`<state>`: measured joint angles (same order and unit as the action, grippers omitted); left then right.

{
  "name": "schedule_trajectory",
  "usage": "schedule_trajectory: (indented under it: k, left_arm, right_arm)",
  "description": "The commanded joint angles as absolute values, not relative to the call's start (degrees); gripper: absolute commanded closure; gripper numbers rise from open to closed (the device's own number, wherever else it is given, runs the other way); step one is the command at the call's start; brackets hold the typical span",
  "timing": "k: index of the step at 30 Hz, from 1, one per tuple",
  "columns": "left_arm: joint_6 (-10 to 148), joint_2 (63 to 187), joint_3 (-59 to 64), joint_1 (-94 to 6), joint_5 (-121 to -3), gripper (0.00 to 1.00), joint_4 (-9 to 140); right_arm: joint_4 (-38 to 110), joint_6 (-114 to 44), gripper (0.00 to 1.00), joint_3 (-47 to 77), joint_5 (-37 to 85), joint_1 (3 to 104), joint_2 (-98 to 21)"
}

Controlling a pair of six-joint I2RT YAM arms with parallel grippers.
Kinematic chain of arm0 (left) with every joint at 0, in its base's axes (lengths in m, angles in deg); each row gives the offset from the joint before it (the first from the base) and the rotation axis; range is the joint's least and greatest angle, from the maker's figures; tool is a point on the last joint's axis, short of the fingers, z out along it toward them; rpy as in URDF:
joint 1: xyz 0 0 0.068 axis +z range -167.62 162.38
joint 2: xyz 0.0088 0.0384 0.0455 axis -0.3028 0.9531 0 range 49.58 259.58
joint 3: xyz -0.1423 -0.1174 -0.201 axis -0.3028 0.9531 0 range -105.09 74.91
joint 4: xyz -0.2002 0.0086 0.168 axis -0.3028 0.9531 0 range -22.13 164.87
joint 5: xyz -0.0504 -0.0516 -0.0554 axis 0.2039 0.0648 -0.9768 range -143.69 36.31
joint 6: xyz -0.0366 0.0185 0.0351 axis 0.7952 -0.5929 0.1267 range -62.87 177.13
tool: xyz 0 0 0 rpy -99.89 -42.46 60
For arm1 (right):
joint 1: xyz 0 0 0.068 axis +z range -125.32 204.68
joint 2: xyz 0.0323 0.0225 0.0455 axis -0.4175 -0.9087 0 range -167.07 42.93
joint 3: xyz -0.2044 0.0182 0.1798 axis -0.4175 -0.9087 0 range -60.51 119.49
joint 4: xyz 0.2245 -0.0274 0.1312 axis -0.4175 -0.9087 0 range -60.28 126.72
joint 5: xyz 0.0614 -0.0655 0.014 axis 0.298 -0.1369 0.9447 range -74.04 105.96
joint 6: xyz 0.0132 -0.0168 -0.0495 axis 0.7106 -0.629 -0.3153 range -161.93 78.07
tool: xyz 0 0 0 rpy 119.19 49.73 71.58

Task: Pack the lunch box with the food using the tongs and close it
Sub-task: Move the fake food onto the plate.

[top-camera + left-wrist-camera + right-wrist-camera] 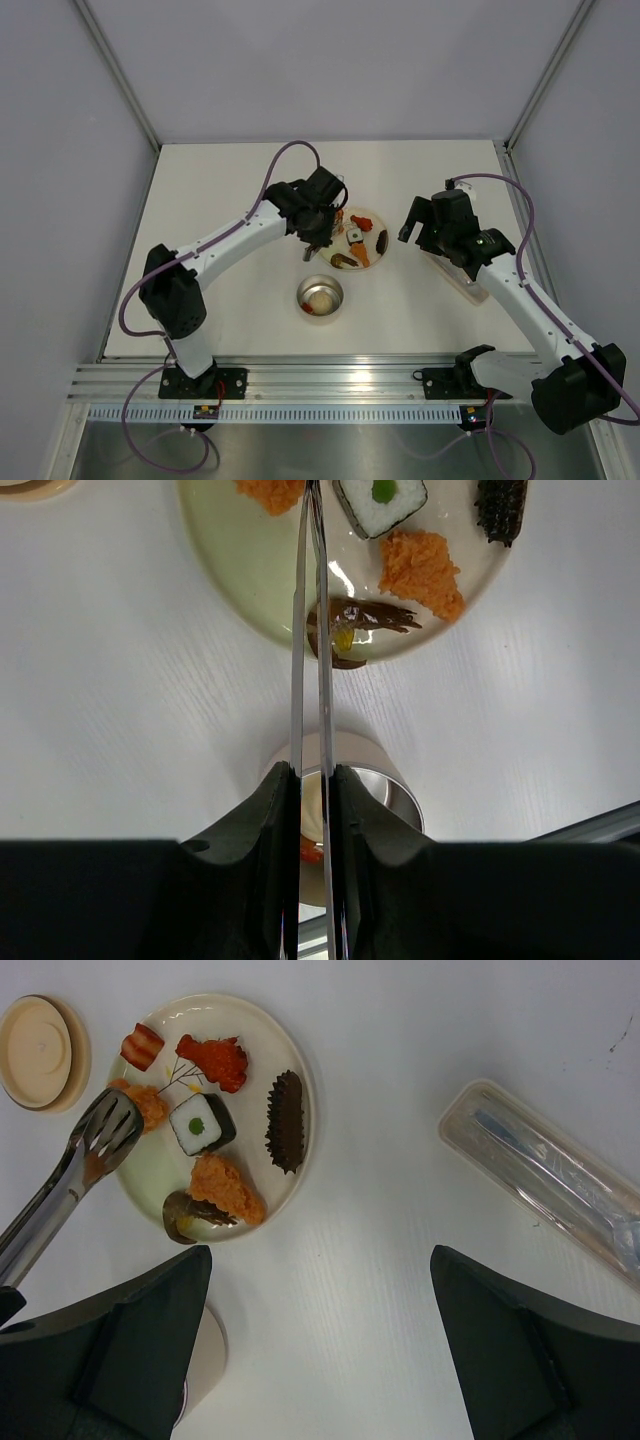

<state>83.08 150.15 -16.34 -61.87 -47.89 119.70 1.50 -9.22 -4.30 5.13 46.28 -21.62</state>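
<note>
From above, the left gripper (316, 243) stands over the left rim of the cream plate (374, 257), which lies near the middle of the table (220, 180). The lunch box (300, 297) sits apart from the plate, closer to the table's near edge, uncovered, with a pale round piece and a red one inside. The right gripper (424, 226) hangs toward the right edge, near a clear case (462, 282). In the left wrist view the fingers (268, 815) are closed narrowly on the tongs (310, 630), whose two slim arms lie almost together. Their long axis runs straight away from the gripper, over the lunch box and onto the plate, with the tips out of the picture. Around them lies the food: a white roll (380, 500), an orange crumbed piece (420, 572), a brown piece (360, 620) and a dark piece (500, 510). In the right wrist view the tongs enter from the lower left, head pointing at the plate's left rim beside an orange piece; whether they grip anything I cannot tell. The wooden lid (38, 1052) lies flat beside the plate, not touching it. The right fingers (120, 1350) stand wide apart and hold nothing. The clear case lies diagonally with a utensil inside.
</note>
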Motion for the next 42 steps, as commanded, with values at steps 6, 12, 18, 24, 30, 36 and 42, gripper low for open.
schedule_trajectory:
  k: [6, 12, 18, 24, 30, 36, 42]
  left_arm:
    - [81.5, 145.5, -23.0, -61.8, -43.9, 0.84, 118.8]
    - [80.9, 149.0, -20.6, -56.9, -44.8, 0.86, 112.9]
    - [80.3, 151.4, -18.7, -54.8, -47.2, 0.87, 110.1]
    - [80.4, 152.4, -17.4, -54.9, -48.9, 0.86, 109.7]
    - [81.2, 152.5, -14.9, -55.0, -50.8, 0.86, 110.7]
    - [81.2, 150.0, -11.4, -55.3, -51.9, 0.87, 111.9]
    - [81.0, 147.1, -9.1, -57.9, -53.3, 0.87, 112.1]
  right_arm:
    - [2.6, -9.1, 0.01, -3.4, 5.5, 46.4, -21.8]
    - [2.2, -9.1, 0.00, -3.4, 5.3, 46.5, -21.1]
    - [1.7, -9.3, 0.01, -3.6, 4.9, 46.4, -20.1]
    - [1.9, -9.1, 0.01, -3.9, 5.1, 46.5, -20.2]
    - [1.9, -9.1, 0.01, -4.0, 5.0, 46.4, -20.1]
    - [2.2, -9.0, 0.01, -4.3, 5.1, 46.4, -20.1]
    - [2.5, -8.9, 0.01, -4.3, 5.5, 46.5, -20.5]
